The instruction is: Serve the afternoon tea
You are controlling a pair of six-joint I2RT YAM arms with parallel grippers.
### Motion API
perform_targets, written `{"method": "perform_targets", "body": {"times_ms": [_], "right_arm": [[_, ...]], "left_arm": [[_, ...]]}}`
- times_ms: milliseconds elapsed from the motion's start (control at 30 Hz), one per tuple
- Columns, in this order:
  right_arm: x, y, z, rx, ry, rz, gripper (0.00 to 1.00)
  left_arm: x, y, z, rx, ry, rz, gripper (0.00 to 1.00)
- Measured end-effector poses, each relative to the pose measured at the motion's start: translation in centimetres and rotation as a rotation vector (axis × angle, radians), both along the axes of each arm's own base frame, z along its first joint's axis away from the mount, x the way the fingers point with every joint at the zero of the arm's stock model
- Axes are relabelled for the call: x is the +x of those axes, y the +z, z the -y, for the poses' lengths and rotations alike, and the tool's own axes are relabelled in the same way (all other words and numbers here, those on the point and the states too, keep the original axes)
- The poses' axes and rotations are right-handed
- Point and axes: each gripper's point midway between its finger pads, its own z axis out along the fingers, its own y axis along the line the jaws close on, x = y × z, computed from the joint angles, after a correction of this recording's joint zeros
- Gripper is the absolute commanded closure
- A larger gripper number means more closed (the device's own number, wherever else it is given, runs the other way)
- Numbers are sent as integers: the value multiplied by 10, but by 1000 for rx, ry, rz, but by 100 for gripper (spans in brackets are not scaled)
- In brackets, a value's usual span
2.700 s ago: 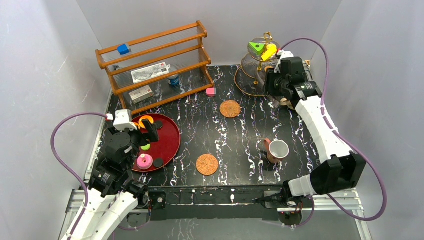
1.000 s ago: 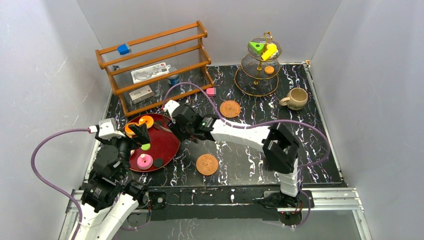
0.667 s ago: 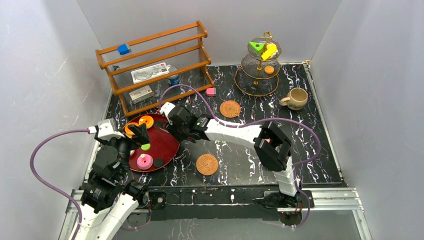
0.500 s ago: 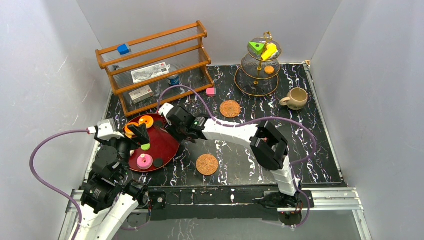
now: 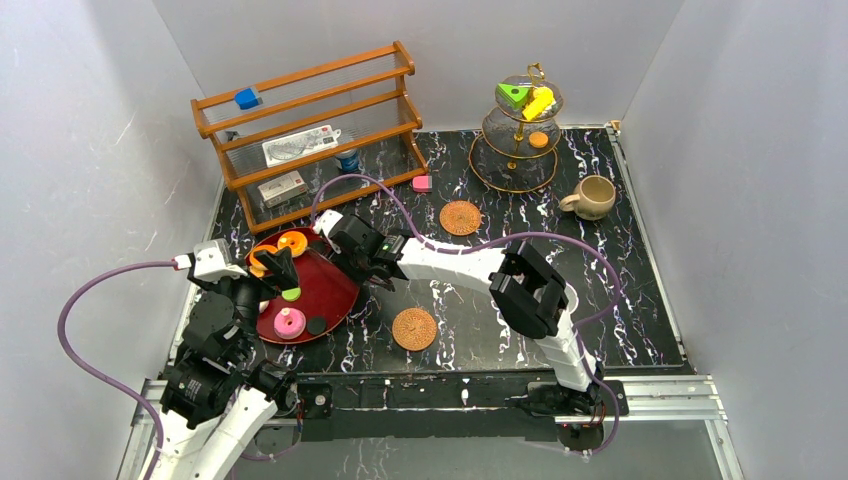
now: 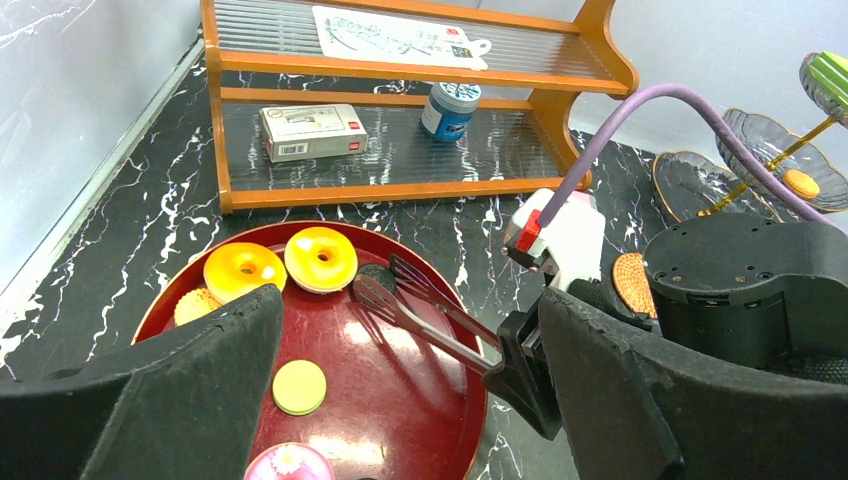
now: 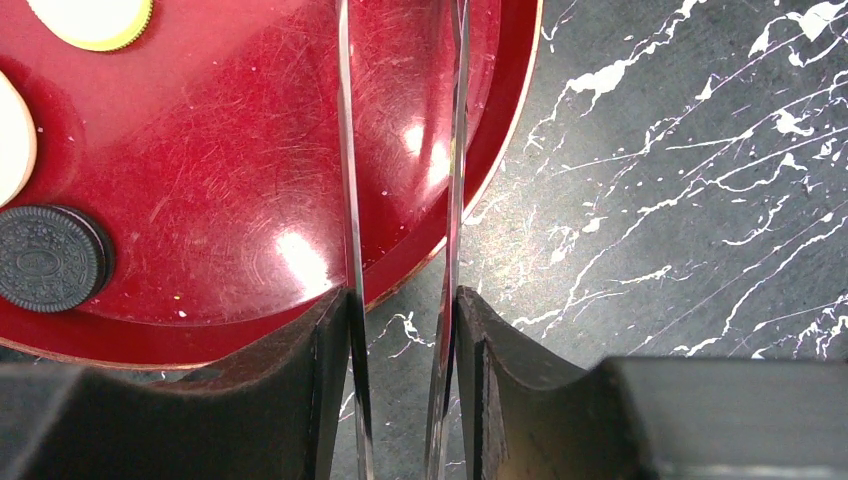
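My right gripper (image 5: 350, 258) is shut on metal tongs (image 6: 420, 305), seen between its fingers in the right wrist view (image 7: 400, 330). The tong tips reach over the red tray (image 5: 338, 290), next to a black disc (image 6: 375, 275). The tray holds two orange donuts (image 6: 320, 258), a pink donut (image 5: 289, 322), a green disc (image 6: 299, 386) and another black disc (image 5: 316, 325). My left gripper (image 6: 400, 400) is open and empty above the tray's left side. A green wedge (image 5: 513, 95), a yellow piece (image 5: 539, 103) and an orange cookie (image 5: 538, 139) sit on the tiered stand. The beige mug (image 5: 594, 197) stands right. The pinkish-brown cup is hidden.
Two woven coasters lie on the black table, one at mid-back (image 5: 460, 217) and one at the front (image 5: 414, 328). A wooden rack (image 5: 310, 130) at back left holds a blue cube, white boxes and a blue can. A pink block (image 5: 422, 183) lies beside it.
My right arm has swung from the tiered stand across to the red tray, then crept a little further left over it. The left gripper has barely moved.
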Motion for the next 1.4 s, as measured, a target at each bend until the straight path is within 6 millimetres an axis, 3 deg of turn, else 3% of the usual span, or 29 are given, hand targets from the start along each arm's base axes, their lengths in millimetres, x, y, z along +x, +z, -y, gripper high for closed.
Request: {"method": "perform_targets", "body": {"times_ms": [300, 500, 867, 1000, 1167, 1400], "right_arm": [[0, 0, 0, -4, 6, 4, 57], [-8, 2, 12, -9, 13, -10, 57], [-21, 68, 40, 103, -6, 25, 57], [-18, 90, 55, 140, -40, 50, 57], [10, 117, 91, 181, -154, 96, 56], [70, 154, 174, 231, -411, 179, 56]], "left_arm": [[0, -1, 0, 1, 0, -3, 5], [0, -1, 0, 2, 0, -3, 5], [0, -1, 0, 2, 0, -4, 5], [0, -1, 0, 2, -1, -4, 5], [3, -4, 2, 10, -3, -19, 4], [5, -6, 4, 15, -10, -32, 4]]}}
